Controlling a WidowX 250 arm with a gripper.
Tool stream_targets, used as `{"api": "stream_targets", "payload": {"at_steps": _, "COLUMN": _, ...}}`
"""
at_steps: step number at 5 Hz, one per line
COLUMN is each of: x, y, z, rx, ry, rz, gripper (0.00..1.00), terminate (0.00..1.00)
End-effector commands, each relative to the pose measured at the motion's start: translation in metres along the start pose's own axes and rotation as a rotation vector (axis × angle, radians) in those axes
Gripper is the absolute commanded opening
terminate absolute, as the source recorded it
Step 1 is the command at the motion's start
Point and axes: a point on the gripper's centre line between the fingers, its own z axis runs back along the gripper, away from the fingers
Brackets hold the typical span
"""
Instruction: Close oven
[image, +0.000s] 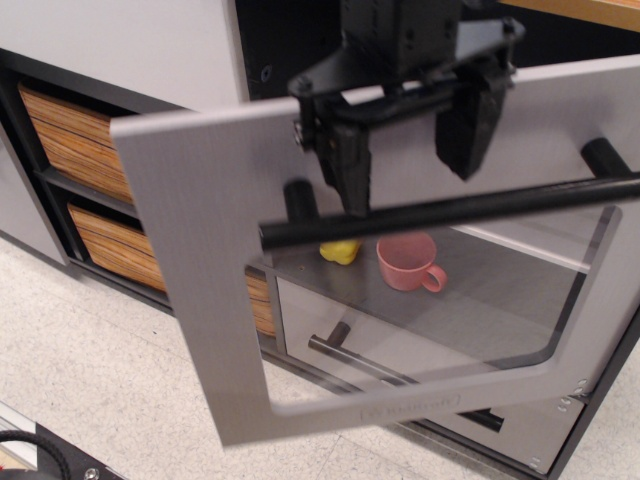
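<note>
One oven (210, 300) door, nearly upright, handle (450, 211) roughly horizontal.

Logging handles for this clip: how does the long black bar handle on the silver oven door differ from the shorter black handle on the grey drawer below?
The long black bar handle spans nearly the whole silver oven door; the shorter black drawer handle is much shorter. The door handle shows directly, the drawer handle through the door's window. The black gripper is just above the door handle. Both are black round bars on posts.

Embossed mark on oven (200, 290) door (illegible)
</note>
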Motion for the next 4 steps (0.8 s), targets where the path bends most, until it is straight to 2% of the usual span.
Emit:
{"api": "stream_targets", "payload": {"at_steps": 1, "x": 0.014, "y": -0.002, "z": -0.013, "rx": -0.048, "ry": -0.090, "rz": -0.188, "gripper": 1.00, "terminate": 0.00}}
{"api": "stream_targets", "payload": {"at_steps": 3, "x": 0.049, "y": -0.010, "z": -0.065, "rx": 0.019, "ry": -0.201, "rz": -0.236, "gripper": 1.00, "terminate": 0.00}}
{"api": "stream_targets", "payload": {"at_steps": 4, "x": 0.067, "y": -0.003, "z": -0.075, "rx": -0.011, "ry": -0.228, "rz": -0.197, "gripper": 1.00, "terminate": 0.00}}
